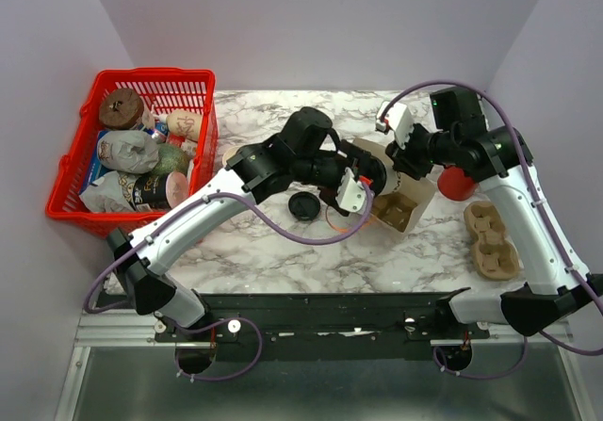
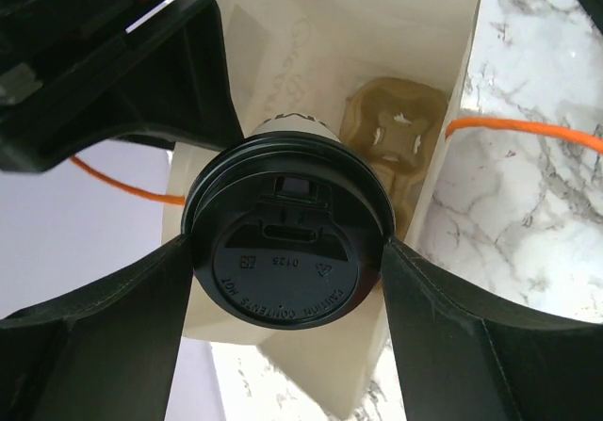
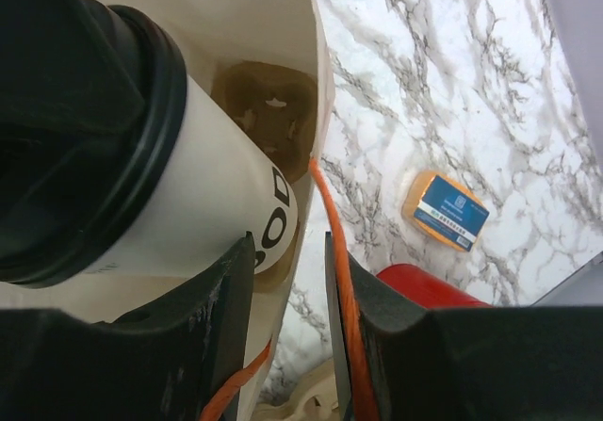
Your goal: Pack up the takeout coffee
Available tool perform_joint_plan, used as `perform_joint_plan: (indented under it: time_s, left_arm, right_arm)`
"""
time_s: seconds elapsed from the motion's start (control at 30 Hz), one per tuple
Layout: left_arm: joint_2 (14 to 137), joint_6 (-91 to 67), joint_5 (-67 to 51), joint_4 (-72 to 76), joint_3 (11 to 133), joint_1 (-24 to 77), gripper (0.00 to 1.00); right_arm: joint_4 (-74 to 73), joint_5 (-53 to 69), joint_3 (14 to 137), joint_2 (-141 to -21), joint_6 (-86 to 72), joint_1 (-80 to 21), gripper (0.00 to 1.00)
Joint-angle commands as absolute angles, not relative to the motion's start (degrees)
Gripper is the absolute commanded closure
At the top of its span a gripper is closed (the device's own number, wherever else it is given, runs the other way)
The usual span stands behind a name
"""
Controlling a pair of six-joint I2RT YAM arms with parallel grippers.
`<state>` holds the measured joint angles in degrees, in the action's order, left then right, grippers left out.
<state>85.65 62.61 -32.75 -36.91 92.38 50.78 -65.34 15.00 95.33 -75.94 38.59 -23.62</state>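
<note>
Jaws of your left arm pinch the takeout coffee (image 2: 287,270) by its black lid, above the counter's (image 1: 283,251) centre. The cup's long axis points base-first into the open paper bag (image 2: 283,54), toward the pulp tray (image 2: 396,124) at 1 o'clock inside. At 3 o'clock, your right jaws stand partly open astride the bag's rim; lower with the left.

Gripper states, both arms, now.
Left gripper: closed on the takeout coffee.
Right gripper: partly open astride the paper bag rim.
</note>
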Motion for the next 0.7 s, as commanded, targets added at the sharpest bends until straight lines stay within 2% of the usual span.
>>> perform_joint_plan:
  time_s: [0.0, 0.13, 0.67]
  left_arm:
    - [88.15, 70.13, -29.19, -40.07, 98.25, 52.99, 1.0]
    - [89.82, 73.39, -25.23, -43.15, 98.26, 54.23, 1.0]
    - [92.46, 71.02, -14.86, -32.8, 90.71, 56.42, 1.0]
  right_arm:
    - [-62.4, 17.76, 94.92, -74.36, 41.22, -23.82, 0.99]
    - [-61.88, 17.84, 94.05, -73.39, 41.31, -23.82, 0.99]
    - [-49.93, 5.82, 87.81, -70.05, 46.58, -26.36, 0.99]
